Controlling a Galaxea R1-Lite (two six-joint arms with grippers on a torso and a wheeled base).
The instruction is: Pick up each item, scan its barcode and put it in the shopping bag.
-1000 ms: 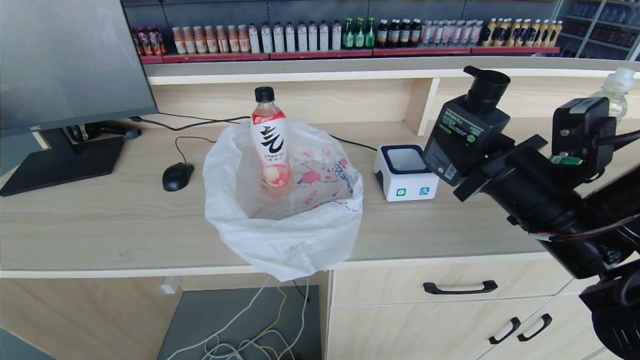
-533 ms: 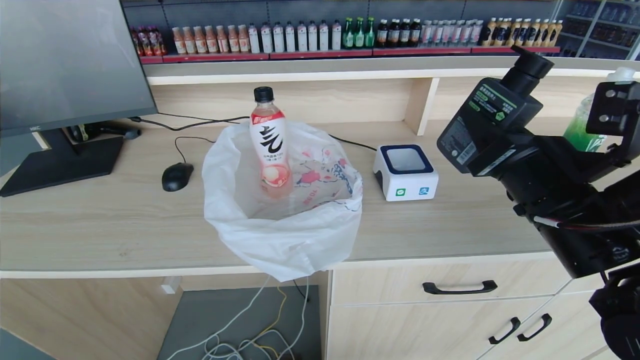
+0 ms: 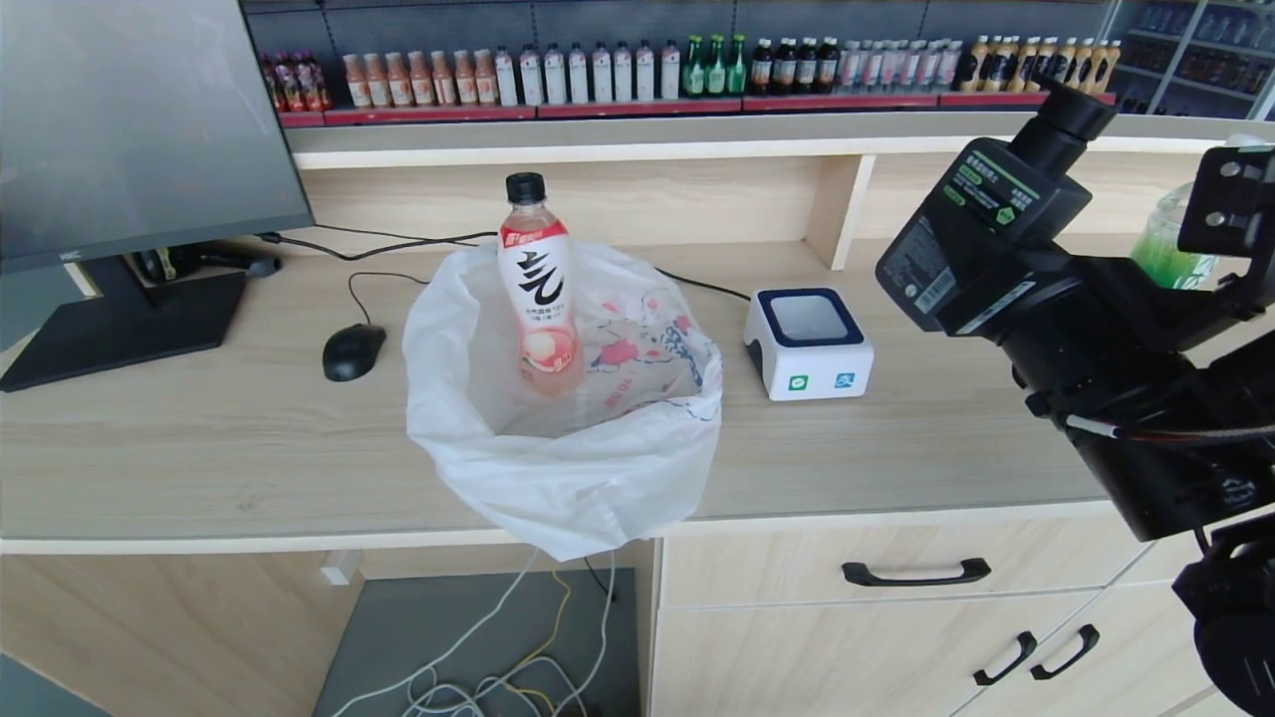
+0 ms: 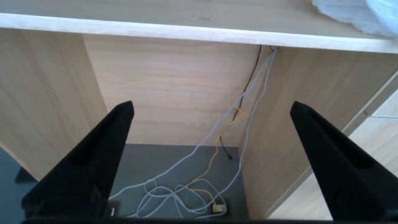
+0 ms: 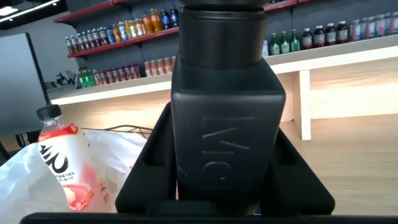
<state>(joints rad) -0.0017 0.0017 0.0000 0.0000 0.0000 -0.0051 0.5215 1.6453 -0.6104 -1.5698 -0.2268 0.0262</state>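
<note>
My right gripper (image 3: 1006, 294) is shut on a black square bottle (image 3: 981, 234) with printed labels and a barcode, held tilted in the air to the right of the white scanner box (image 3: 807, 344). In the right wrist view the black bottle (image 5: 227, 124) sits between both fingers (image 5: 149, 165). A white shopping bag (image 3: 558, 438) stands open on the counter with a pink drink bottle (image 3: 538, 289) upright inside it. My left gripper (image 4: 208, 155) is open, low in front of the gap under the counter, with nothing between its fingers.
A monitor (image 3: 129, 129) and a black mouse (image 3: 352, 351) are on the counter's left. A green-labelled bottle (image 3: 1170, 244) stands at the far right behind my arm. Loose cables (image 4: 205, 180) hang under the counter. Drawers (image 3: 916, 573) are below on the right.
My right gripper has carried the black bottle up and to the right, away from the scanner, and tilted it further. The bag, pink bottle and scanner stayed put.
</note>
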